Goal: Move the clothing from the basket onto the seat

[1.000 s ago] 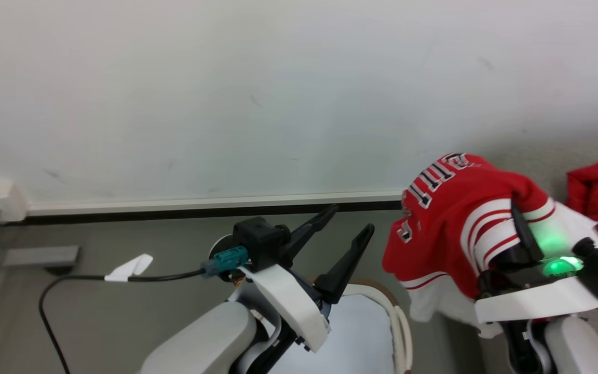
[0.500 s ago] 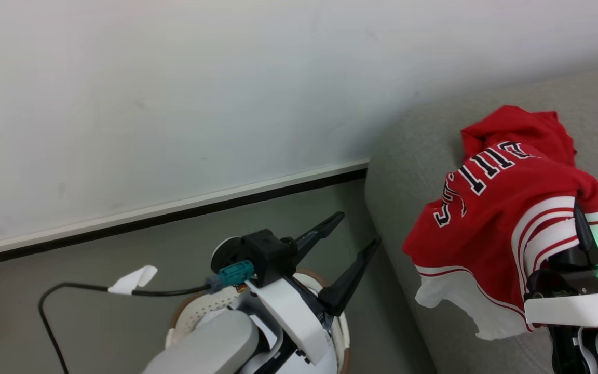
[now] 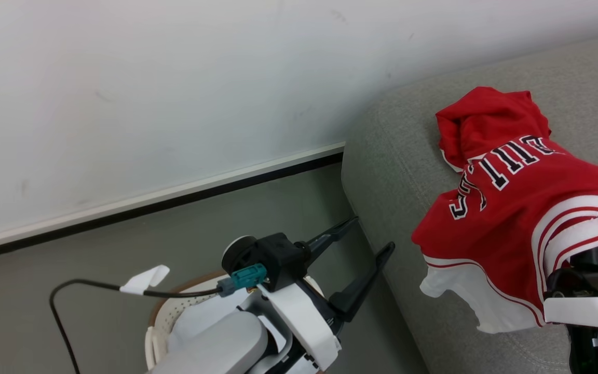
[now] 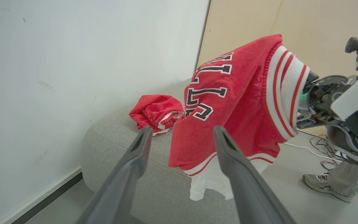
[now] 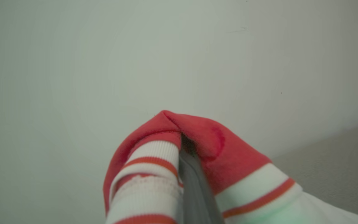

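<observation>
A soft red jersey (image 3: 506, 218), trimmed with white-and-red striped ribbing, a white hem and dark white-outlined lettering, is held up over the light-grey fabric sofa (image 3: 392, 156), near its rounded end. The right tool (image 5: 187, 149) is clamped tight on the striped ribbing, and the cloth is draped over its fingers. Whether the white hem touches the cushion cannot be told. A second red garment (image 4: 157, 113) is seen crumpled on the sofa behind the jersey, by the wall. The left tool (image 3: 371, 234) is spread wide and empty just beside the sofa's end. The oval white perforated basket (image 3: 174, 317), banded brown at the rim, is seen on the floor below its arm.
</observation>
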